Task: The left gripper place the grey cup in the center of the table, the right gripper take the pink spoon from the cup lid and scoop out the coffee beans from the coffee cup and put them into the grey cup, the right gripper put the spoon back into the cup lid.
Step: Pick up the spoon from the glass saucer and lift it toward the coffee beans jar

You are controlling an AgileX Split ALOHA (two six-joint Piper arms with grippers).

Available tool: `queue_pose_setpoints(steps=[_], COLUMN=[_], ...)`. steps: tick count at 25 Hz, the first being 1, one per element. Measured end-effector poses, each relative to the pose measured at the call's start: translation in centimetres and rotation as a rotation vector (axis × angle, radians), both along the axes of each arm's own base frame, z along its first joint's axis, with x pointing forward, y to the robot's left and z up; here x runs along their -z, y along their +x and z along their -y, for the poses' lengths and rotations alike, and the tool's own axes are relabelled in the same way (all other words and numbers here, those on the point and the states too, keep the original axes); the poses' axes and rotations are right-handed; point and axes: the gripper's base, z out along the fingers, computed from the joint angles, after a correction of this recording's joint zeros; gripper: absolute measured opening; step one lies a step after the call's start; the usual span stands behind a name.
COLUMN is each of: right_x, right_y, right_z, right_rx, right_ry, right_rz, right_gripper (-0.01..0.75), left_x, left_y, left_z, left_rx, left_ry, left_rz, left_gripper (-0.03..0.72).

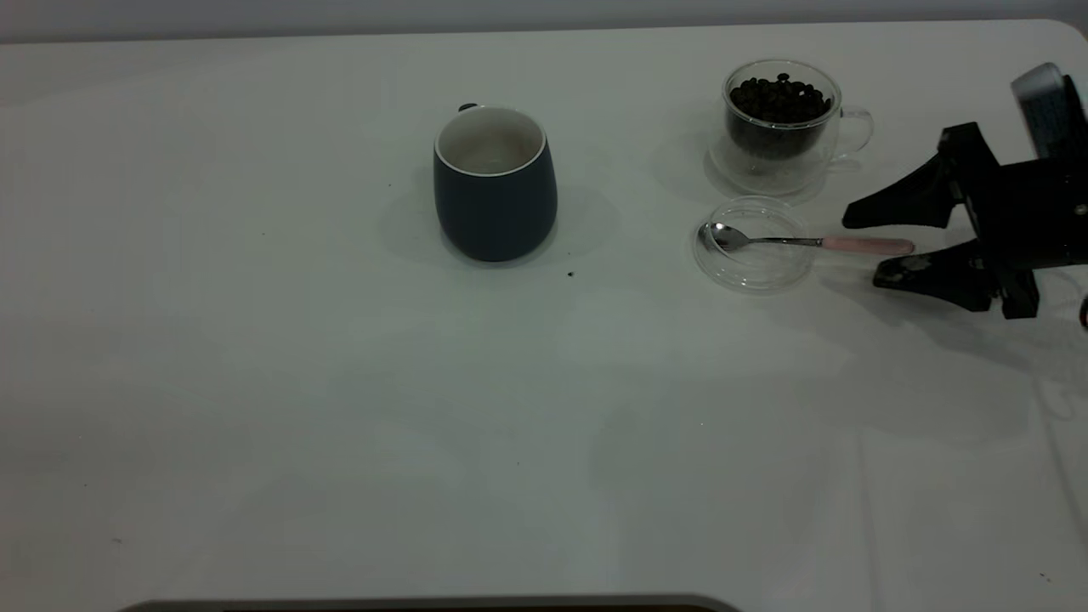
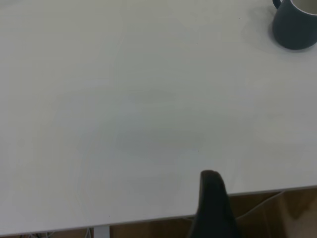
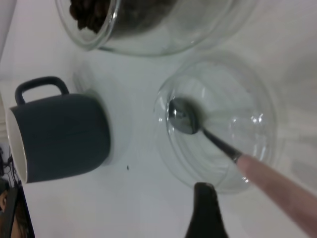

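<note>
Exterior view: pink spoon (image 1: 807, 242) handle between open right pincer (image 1: 860, 248) fingers.

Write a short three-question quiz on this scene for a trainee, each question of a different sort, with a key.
1. True or false: the pink spoon lies with its bowl in the cup lid.
2. Multiple choice: the coffee beans are in A) the grey cup, B) the coffee cup, C) the cup lid.
3. Fill in: the right claw is open beside the spoon's ____ end.

Key:
1. True; the handle sticks out over the rim toward the right claw.
2. B; the grey cup stands upright near the table's middle, with no beans seen inside.
3. Pink handle; the claw is not touching it yet.
</note>
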Motion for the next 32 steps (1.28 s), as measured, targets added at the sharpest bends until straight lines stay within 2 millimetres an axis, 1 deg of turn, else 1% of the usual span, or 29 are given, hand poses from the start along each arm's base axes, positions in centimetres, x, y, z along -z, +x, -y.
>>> queue_pose_setpoints(steps=[4,13,16,17,21,24,26,32], right_x=[0.0,0.0,-0.2,-0.3,-0.6,-1.4,-2.3,-6.8], right_y=[0.0,0.3,0.3,0.4,0.3,0.4,0.4,0.4], right_z=[-0.4,-0.3,-0.4,-0.4,0.1,0.5,0.6,1.0], right_rx=[-0.010,-0.021,-0.033,-0.036,-0.046,-0.064,-0.080,-0.129], right_ry=[0.000,-0.019,0.004,0.011,0.021,0.010,-0.002,-0.044], right_rz=[0.000,0.018,0.040,0.048,0.067,0.084,0.102,0.157], right_gripper=[0.499,0.190,0.132,0.118,0.116,0.113,0.114,0.114], left_x=[0.0,0.0,0.0,0.0,0.0,0.0,0.0,0.0], left_y=[0.0,0.0,0.0,0.0,0.0,0.0,0.0,0.0], left_z=[0.0,0.0,0.0,0.0,0.0,0.0,0.0,0.0], left_rx=[0.000,0.000,0.000,0.000,0.000,0.000,0.000,0.000], left_ry=[0.000,0.000,0.000,0.000,0.000,0.000,0.000,0.000], left_rz=[0.000,0.000,0.000,0.000,0.000,0.000,0.000,0.000], left_gripper=[0.586,0.586,0.586,0.586,0.586,0.586,0.586,0.586])
